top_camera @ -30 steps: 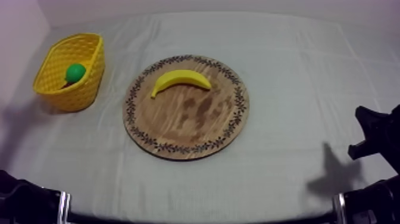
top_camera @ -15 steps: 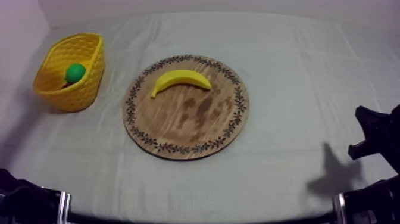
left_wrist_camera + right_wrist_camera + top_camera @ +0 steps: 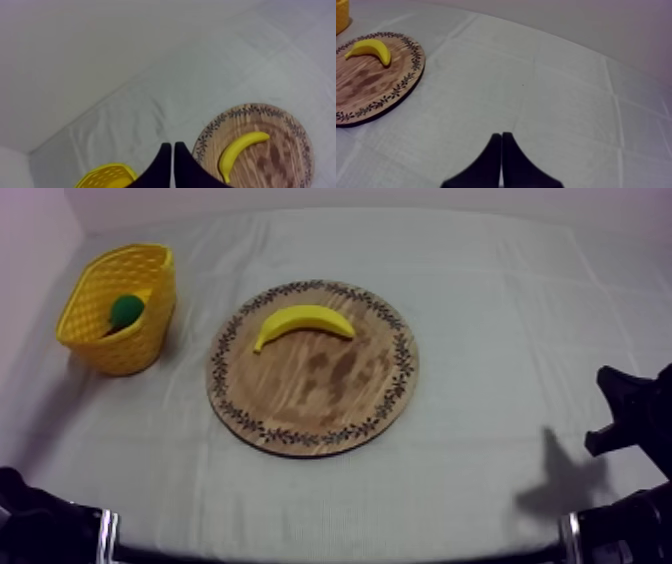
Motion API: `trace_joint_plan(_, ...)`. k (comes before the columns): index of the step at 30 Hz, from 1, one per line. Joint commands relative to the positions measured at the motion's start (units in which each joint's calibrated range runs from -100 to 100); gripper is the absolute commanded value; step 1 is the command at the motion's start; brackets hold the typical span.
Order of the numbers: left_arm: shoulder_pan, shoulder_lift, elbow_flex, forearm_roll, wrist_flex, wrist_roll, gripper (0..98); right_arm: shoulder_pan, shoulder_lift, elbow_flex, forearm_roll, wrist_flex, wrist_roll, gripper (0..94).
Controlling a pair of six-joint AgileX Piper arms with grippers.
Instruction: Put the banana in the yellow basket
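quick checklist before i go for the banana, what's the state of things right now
1. banana lies free on the wooden board: ok
2. nothing on or against the banana: ok
3. yellow basket has room: ok, one green object inside
4. left gripper open for the grasp: not ok, fingers together
5. right gripper clear of the board: ok, shut, over the cloth

Left pincer (image 3: 172, 146): two smooth matte black fingers, tapering together to a narrow wedge. Right pincer (image 3: 501, 136): same black, same taper. From above, my left arm (image 3: 40, 523) and right arm (image 3: 634, 420) are black and blocky, each with a pale band.
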Motion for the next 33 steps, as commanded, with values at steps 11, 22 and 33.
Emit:
trace_joint_plan(11, 3.5, 7.2, 1.8, -0.34, -4.0, -4.9, 0.0, 0.0, 0.0, 0.0, 0.0, 0.0, 0.0, 0.3)
trace_joint_plan(22, 5.1, 9.4, 4.8, 0.18, -8.8, -10.5, 0.0, 0.0, 0.0, 0.0, 0.0, 0.0, 0.0, 0.3)
trace_joint_plan(33, 5.5, 10.5, 5.0, -0.07, -6.6, -12.1, 9.5, 0.0, 0.0, 0.0, 0.0, 0.0, 0.0, 0.3)
